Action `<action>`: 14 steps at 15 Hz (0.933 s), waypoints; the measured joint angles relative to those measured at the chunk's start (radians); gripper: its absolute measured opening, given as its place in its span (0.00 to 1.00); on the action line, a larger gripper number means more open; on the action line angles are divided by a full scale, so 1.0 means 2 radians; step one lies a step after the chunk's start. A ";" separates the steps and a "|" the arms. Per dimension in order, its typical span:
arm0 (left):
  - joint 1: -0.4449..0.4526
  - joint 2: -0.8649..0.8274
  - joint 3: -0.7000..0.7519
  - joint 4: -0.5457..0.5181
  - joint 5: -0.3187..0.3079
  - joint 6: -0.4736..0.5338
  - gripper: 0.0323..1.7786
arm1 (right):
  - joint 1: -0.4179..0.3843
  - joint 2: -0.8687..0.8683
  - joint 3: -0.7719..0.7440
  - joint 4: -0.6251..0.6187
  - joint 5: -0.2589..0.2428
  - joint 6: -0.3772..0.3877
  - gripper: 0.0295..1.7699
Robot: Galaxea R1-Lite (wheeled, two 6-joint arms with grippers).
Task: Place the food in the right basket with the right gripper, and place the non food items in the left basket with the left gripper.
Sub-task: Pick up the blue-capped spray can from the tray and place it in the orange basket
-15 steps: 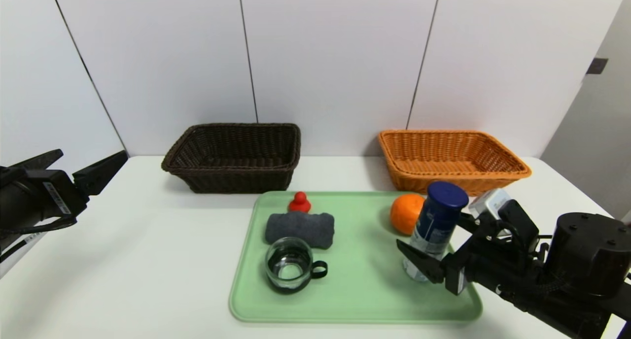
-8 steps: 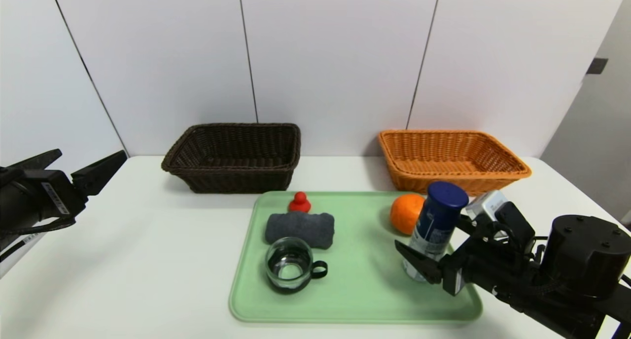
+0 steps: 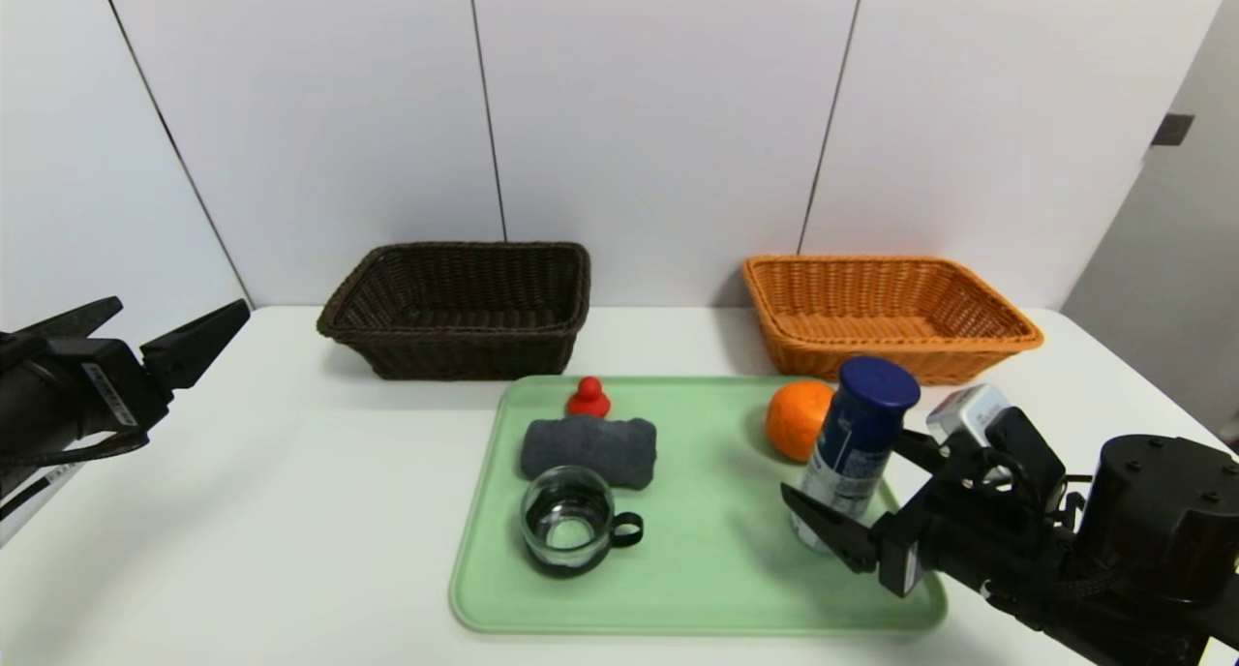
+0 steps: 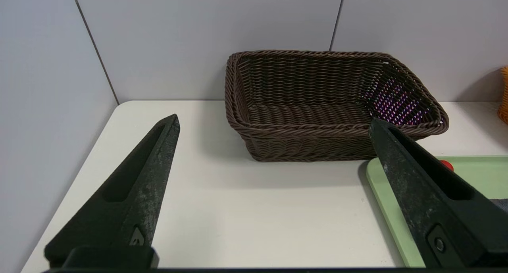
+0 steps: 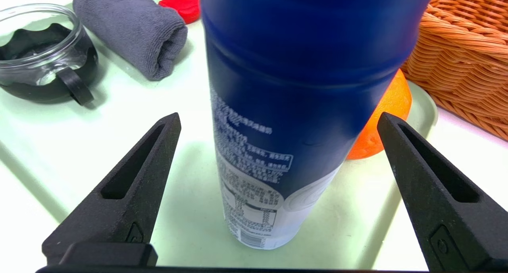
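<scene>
**Right end effector lined up on the blue bottle**

On the far left, the left end effector [image 3: 160, 332] hangs above the counter [image 3: 290, 511] with its two fingers wide open and nothing between them. It is well apart from the tray and looks parked. Behind it, near the wall, the dark brown basket [image 3: 455, 308] stands with nothing visible inside.

On the green tray [image 3: 697, 589] lie, from left to right, a glass cup [image 3: 569, 521] with a rolled grey towel [image 3: 589, 448] just behind it and a small red toy [image 3: 588, 398] behind the towel, then the orange [image 3: 799, 417], and just beside it the blue bottle [image 3: 857, 443], which stands upright near the right edge of the tray. The orange basket [image 3: 886, 313] stands behind the tray, to the right.

The right end effector [image 3: 866, 497] is open too, and the lower part of the bottle stands between its fingers, not yet touched as far as I can see. I judge the step in hand is to grasp this bottle. To do it well, the fingers should go a little deeper around the body and close evenly, so that the tall bottle does not tip or push the orange behind it. After that, a straight lift before moving toward the orange basket seems safest.
</scene>
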 joint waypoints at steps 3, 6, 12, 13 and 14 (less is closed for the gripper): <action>0.000 -0.005 0.007 0.000 0.000 0.000 0.95 | 0.001 -0.003 0.001 -0.002 0.000 0.002 0.97; 0.000 -0.010 0.009 0.000 0.000 0.000 0.95 | 0.002 -0.002 0.005 -0.035 -0.001 0.004 0.72; 0.000 -0.021 0.010 0.001 0.000 0.001 0.95 | 0.008 -0.003 0.022 -0.039 -0.001 0.004 0.44; 0.000 -0.023 0.010 0.001 0.000 0.001 0.95 | 0.008 -0.003 0.024 -0.039 -0.001 0.004 0.44; 0.000 -0.025 0.011 0.002 -0.001 0.002 0.95 | 0.008 -0.004 0.026 -0.039 -0.001 0.004 0.44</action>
